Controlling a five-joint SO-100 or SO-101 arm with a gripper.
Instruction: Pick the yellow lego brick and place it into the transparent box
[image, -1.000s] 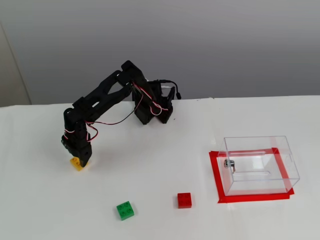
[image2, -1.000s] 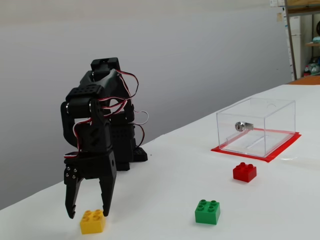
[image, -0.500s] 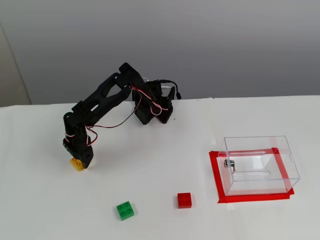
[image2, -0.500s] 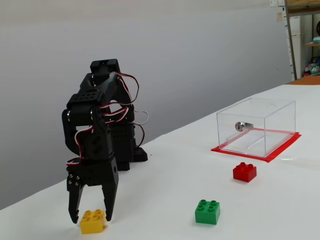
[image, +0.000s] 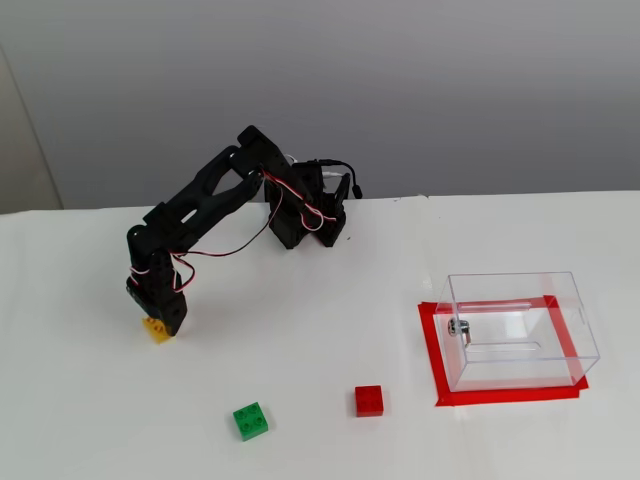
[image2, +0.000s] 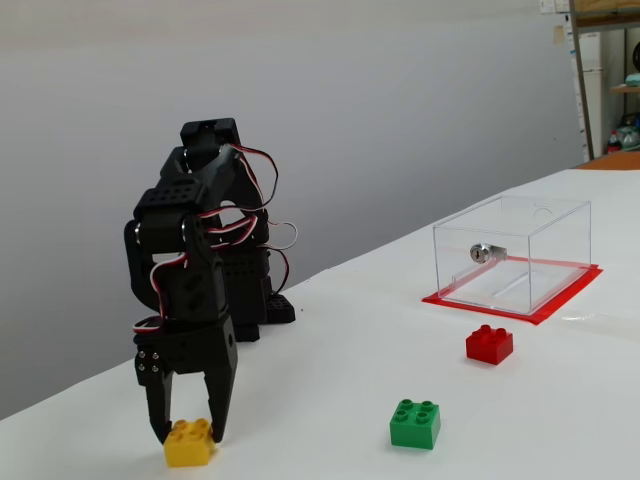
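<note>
1. Jaws (image2: 187, 432) reach straight down to the counter (image2: 330, 400), spread apart, with one tip on each side of the yellow brick (image2: 189, 443); whether the tips press its sides or stand just clear, I cannot tell.
2. Yellow brick sits flat on the counter with its studs up, at the near left in a fixed view, and partly hidden under the jaws (image: 160, 322) at the left in a fixed view, where only its yellow edge (image: 156, 330) shows.
3. Black arm (image: 215, 190) stretches from its base at the far middle of the counter out to the left and bends down at the wrist, with red and white wires looping along it.
4. Clear box (image: 517, 330) stands upright and open at the top on the right side, well apart from the yellow brick, with a small metal fitting (image: 457, 327) on its left wall.
5. Red tape (image: 434, 345) frames the counter around the foot of the box.
6. Green brick (image: 251, 420) lies near the front edge, and the red brick (image: 369, 400) lies to its right, between it and the box; both are apart from the arm.
</note>
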